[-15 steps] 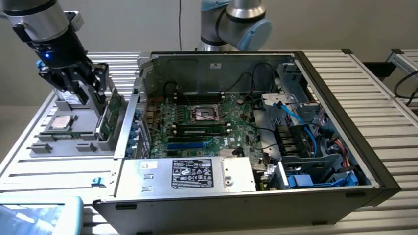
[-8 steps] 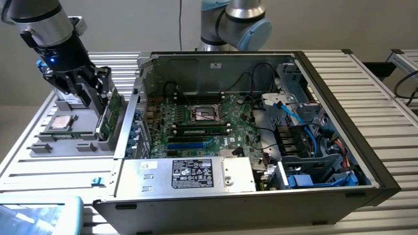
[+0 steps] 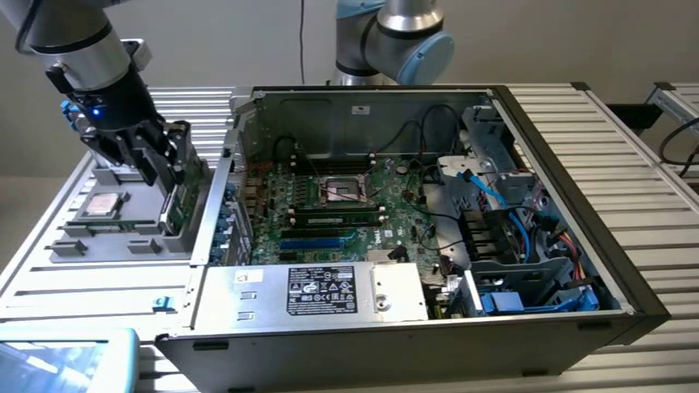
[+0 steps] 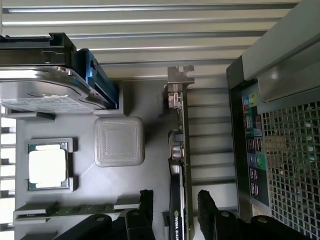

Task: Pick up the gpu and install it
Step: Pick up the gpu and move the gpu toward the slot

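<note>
Now | step: we judge pick-up; gripper (image 4: 177, 202) released, straddling the gpu (image 4: 182, 150) standing at the tray (image 4: 145, 100) edge beside the case (image 4: 275, 55) | need: we think square, gentle closing

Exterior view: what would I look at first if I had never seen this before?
The big open computer case in the middle catches the eye first, with its green motherboard showing inside. Next comes the gripper at the exterior view's left. It is open, with a finger on either side of the gpu, which stands on its edge in a grey tray.
</note>
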Available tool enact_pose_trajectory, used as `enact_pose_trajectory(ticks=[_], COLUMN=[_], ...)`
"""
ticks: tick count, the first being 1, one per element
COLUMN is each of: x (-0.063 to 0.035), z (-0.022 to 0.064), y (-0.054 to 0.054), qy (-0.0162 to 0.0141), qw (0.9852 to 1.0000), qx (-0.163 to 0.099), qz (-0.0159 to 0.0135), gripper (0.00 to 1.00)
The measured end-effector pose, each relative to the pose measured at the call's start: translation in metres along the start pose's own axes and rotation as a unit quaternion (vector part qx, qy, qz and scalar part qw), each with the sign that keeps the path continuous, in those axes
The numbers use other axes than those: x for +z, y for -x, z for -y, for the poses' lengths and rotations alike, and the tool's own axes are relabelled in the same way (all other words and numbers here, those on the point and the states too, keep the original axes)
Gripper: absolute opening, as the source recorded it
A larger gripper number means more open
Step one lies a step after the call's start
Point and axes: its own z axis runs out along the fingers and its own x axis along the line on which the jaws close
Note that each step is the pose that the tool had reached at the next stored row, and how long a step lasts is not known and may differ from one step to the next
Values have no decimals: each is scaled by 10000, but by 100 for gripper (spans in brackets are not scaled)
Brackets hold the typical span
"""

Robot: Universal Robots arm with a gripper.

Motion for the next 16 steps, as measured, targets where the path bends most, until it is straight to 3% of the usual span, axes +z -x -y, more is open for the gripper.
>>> enact_pose_trajectory(ticks=[9,16], x=[161,250], z=[25,33], y=[26,34], qy=[21,73], qw=[10000,9999], qx=[-23,-77], qz=[-3,-30], gripper=[49,49])
